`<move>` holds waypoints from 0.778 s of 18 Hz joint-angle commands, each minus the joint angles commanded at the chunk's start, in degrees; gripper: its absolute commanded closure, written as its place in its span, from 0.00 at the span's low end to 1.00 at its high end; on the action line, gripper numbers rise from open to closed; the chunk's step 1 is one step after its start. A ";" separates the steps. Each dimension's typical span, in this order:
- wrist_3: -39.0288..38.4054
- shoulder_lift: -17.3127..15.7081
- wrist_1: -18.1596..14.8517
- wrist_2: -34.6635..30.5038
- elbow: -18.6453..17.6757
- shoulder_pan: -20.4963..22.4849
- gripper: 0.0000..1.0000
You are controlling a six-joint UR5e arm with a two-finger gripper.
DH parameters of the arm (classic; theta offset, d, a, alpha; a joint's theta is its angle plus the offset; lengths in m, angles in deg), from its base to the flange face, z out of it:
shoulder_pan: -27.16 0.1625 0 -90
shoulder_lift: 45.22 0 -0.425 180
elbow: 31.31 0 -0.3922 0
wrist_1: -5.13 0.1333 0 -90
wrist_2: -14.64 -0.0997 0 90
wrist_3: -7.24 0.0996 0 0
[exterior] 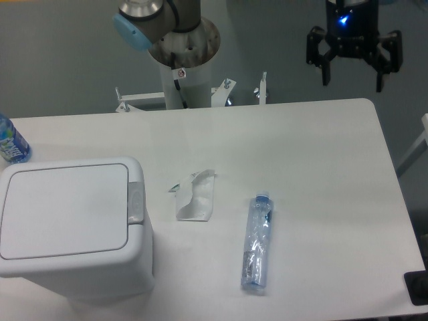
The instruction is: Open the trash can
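Note:
The trash can (pixel 67 221) is a large white boxy bin standing at the table's front left. Its flat lid lies shut. A grey-white push-button strip (pixel 136 200) runs along its right edge. My gripper (pixel 353 81) hangs high at the back right, above the table's far edge, far from the bin. Its black fingers are spread apart and hold nothing. A blue light glows on its body.
A crumpled white wrapper (pixel 195 197) lies in the middle of the white table (pixel 314 167). A clear plastic bottle (pixel 257 242) lies on its side to its right. A blue-labelled bottle (pixel 10 144) stands at the left edge. The arm's base (pixel 182 57) stands behind the table.

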 joint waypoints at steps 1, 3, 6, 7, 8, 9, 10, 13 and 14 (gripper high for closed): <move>0.00 0.00 0.09 0.00 0.00 -0.09 0.00; -0.35 0.00 0.09 0.09 0.17 -0.17 0.00; -1.23 0.00 0.26 0.26 0.18 -0.26 0.00; -2.54 0.09 0.26 0.70 0.26 -0.35 0.00; -4.81 0.09 0.26 1.92 0.26 -0.44 0.00; -7.71 0.17 0.35 3.15 0.26 -0.53 0.00; -10.87 0.44 0.44 3.95 0.35 -0.61 0.00; -22.46 1.23 0.53 7.11 1.05 -3.42 0.00; -27.11 1.40 0.70 7.99 1.49 -4.12 0.00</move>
